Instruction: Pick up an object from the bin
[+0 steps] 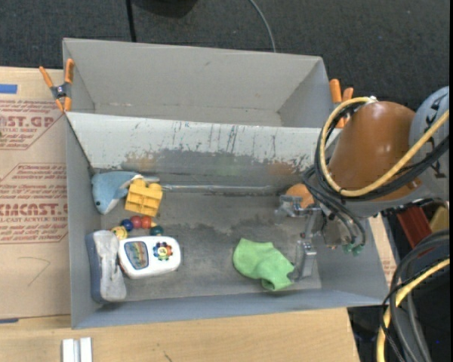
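I am watching the bin (196,81) from above, and the arm (370,153), with its brown-orange wrist cover, is leaning in over the rim at 3 o'clock. The jaws are hanging low over the bin floor at about 4 o'clock, close to the right wall. I cannot tell whether they are released or clenched, because the metal parts are overlapping from this angle. I am seeing nothing between them.

The nearest thing is a soft green lump (261,262), like a crumpled cloth or a small plush, lying on the floor at about 5 o'clock. From the jaws it is lying toward 9 o'clock, just beside them. Its near end looks to be touching or almost touching the lower tip, though I cannot say which. Its long axis is running roughly from 10 o'clock to 4 o'clock, so its narrower tail is pointing toward the jaws.

A small orange piece (294,194) is showing at 12 o'clock of the jaws. I cannot tell whether it is loose or part of the wrist.

The other things are lying well apart, at 8 to 9 o'clock in the bin: a blue plush (109,188), a yellow block (143,197), some coloured beads (140,224), a white toy panel (149,256) and a pale grey thing (106,270).

I am judging that a grasp on the green lump is calling for a small shift toward 9 o'clock, with the jaws closing across its long axis.
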Motion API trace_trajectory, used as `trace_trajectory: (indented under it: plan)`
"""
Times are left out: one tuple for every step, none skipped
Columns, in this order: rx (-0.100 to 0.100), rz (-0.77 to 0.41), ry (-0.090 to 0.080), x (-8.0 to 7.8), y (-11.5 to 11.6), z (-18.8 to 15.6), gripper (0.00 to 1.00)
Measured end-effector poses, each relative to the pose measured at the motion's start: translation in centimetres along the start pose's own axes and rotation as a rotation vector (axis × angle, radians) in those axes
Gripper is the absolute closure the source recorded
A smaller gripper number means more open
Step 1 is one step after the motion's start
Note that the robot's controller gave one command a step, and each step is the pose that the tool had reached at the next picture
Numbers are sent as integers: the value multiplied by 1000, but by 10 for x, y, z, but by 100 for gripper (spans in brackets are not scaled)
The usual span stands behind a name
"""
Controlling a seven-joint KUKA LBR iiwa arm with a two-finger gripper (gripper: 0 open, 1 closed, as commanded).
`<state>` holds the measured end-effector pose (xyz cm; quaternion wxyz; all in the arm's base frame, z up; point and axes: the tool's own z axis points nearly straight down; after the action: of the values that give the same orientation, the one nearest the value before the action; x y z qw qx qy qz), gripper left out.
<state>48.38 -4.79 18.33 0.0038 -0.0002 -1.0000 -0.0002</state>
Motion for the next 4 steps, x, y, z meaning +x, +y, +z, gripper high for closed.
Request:
trace_trajectory:
  plan:
    - [1,-1,-8,-2,0,-4,0]
    - [2,-77,-9,-5,34,35,0]
    - [-1,-86,-9,-9,54,77,0]
    - [0,-123,-4,-7,51,96,0]
